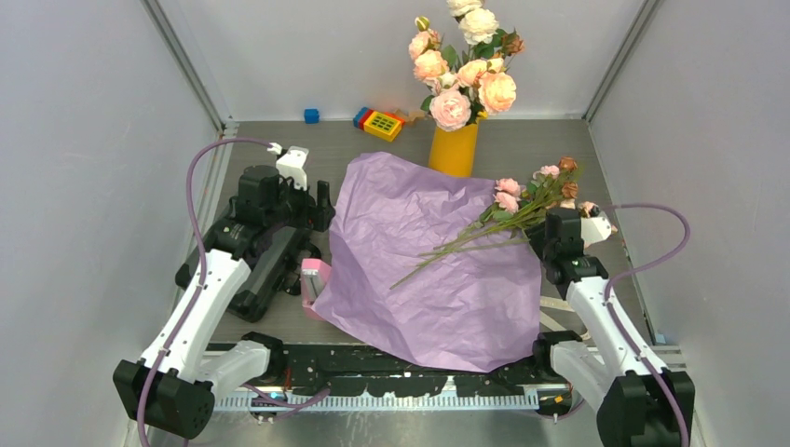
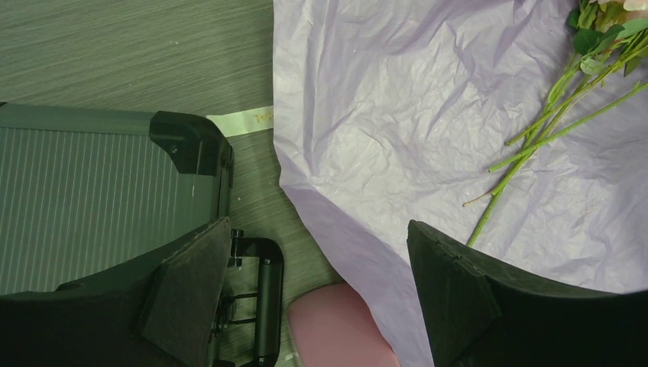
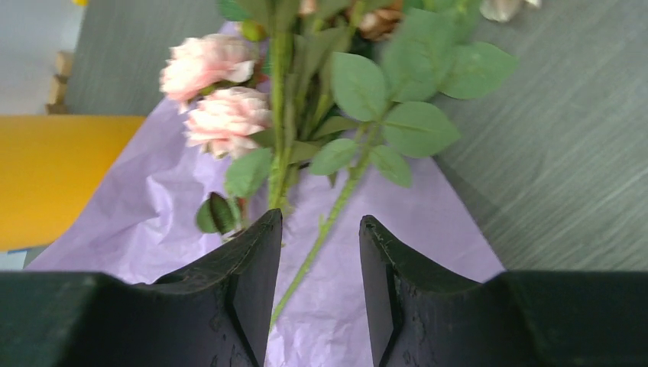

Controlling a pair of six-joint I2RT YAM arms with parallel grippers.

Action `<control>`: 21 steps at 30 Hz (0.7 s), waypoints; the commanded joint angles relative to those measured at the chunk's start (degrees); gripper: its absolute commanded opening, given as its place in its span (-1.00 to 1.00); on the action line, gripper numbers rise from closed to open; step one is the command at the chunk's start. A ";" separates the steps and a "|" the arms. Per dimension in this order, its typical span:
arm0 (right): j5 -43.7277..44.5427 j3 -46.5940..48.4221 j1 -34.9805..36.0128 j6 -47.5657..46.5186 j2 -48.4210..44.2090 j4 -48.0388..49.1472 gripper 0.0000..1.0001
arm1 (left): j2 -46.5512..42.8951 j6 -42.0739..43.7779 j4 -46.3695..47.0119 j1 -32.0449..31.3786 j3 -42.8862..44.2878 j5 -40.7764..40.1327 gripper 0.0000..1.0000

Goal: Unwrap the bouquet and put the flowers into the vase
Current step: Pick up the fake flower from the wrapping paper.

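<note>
The vase (image 1: 454, 149) holds big pale roses (image 1: 463, 58); left tool (image 2: 315, 248) gapes empty, right tool (image 3: 319, 229) half-open above stems of the flowers (image 3: 221, 115).

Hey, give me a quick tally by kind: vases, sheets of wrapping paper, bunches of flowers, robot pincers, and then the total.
Vases: 1, the yellow-orange vase
Paper sheets: 1, the lilac paper
Flower bunches: 2, big roses in the vase, small flowers loose on the paper
Pincers: 2, left pincer, right pincer
Total: 6
</note>
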 commanded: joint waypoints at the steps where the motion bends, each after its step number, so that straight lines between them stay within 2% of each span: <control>1: -3.21 -3.43 -4.61 7.76 1.10 6.32 -0.05 | -1.39 -0.50 2.07 -0.14 -0.13 0.12 0.75; 10: -4.80 -7.86 -10.41 10.69 6.93 13.29 0.07 | -1.36 -0.46 2.07 -0.23 -0.08 -0.20 0.75; 21: -10.25 -8.04 -14.26 9.39 17.44 25.25 0.06 | -1.06 -0.37 1.81 -0.58 0.08 -0.15 0.75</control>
